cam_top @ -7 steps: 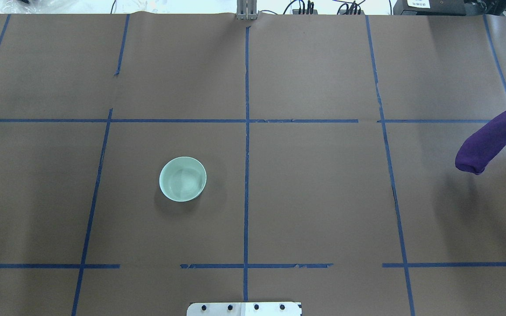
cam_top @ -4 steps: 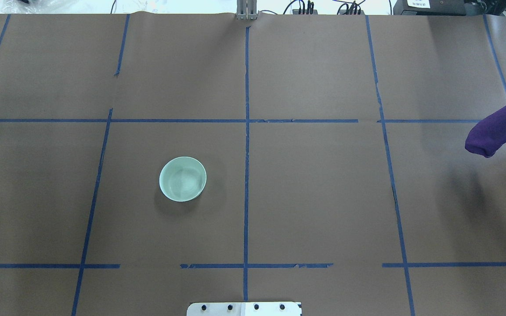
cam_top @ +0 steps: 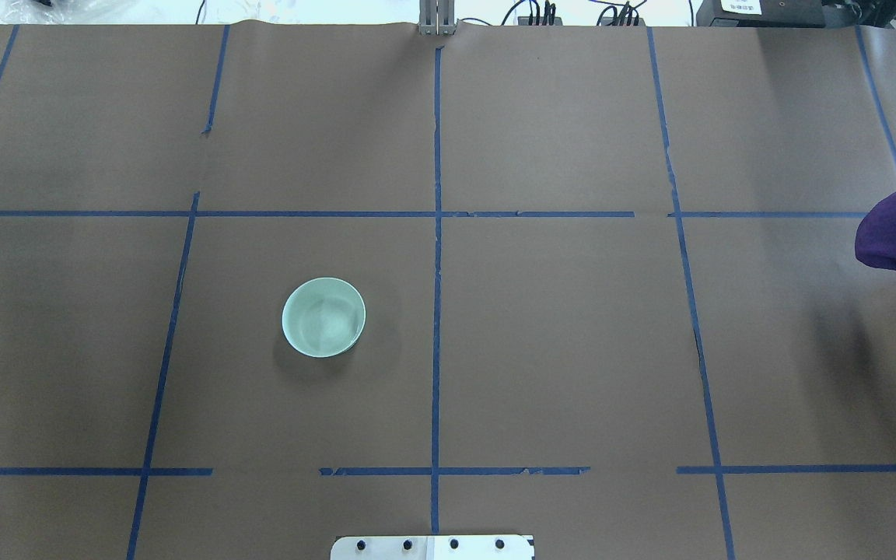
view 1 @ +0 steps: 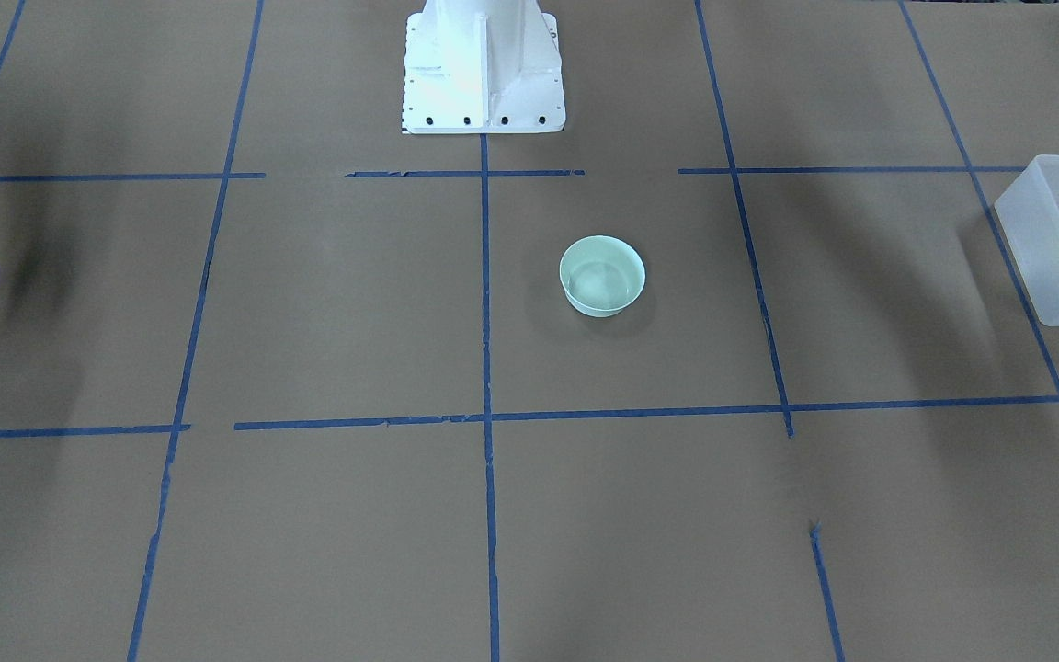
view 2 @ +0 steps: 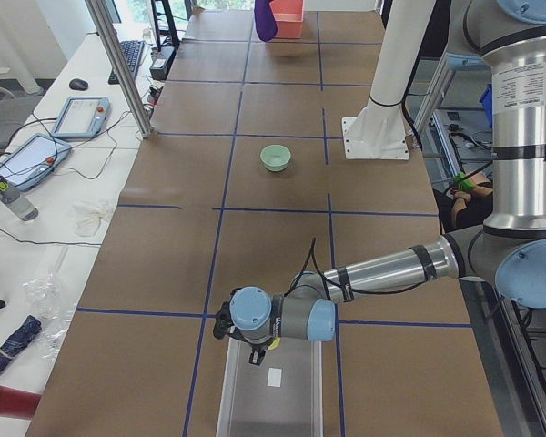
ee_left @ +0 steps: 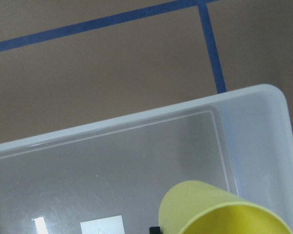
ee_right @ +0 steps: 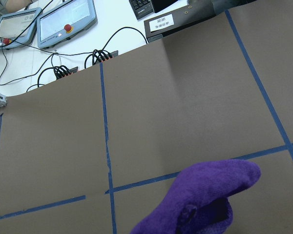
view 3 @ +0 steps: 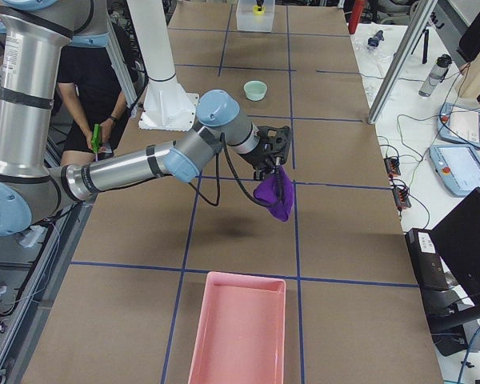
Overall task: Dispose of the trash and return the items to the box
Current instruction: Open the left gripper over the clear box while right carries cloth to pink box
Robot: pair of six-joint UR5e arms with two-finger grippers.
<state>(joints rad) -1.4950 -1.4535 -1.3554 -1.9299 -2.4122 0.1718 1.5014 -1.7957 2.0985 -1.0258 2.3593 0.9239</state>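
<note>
The mint-green bowl [cam_top: 323, 317] stands upright and alone on the table left of centre; it also shows in the front view [view 1: 601, 276]. The frosted-white box [view 1: 1044, 248] is at the table's left end. My left gripper [view 2: 253, 353] hangs over the box and the yellow cup [ee_left: 219, 209] sits tilted just under the wrist camera, inside the box walls [ee_left: 136, 161]; the fingers are barely visible. My right gripper [view 3: 275, 157] is shut on the purple cloth [view 3: 274, 198], which hangs above the table at the right edge of the overhead view [cam_top: 895, 225].
A pink tray [view 3: 236, 328] lies at the table's right end, beyond the hanging cloth. The robot's white base [view 1: 482, 64] stands at the table's near middle. Blue tape lines cross the brown table. Tablets and cables lie past the far edge.
The purple cloth has moved to the right and slightly away, towards the edge of the overhead view. The bowl has not moved.
</note>
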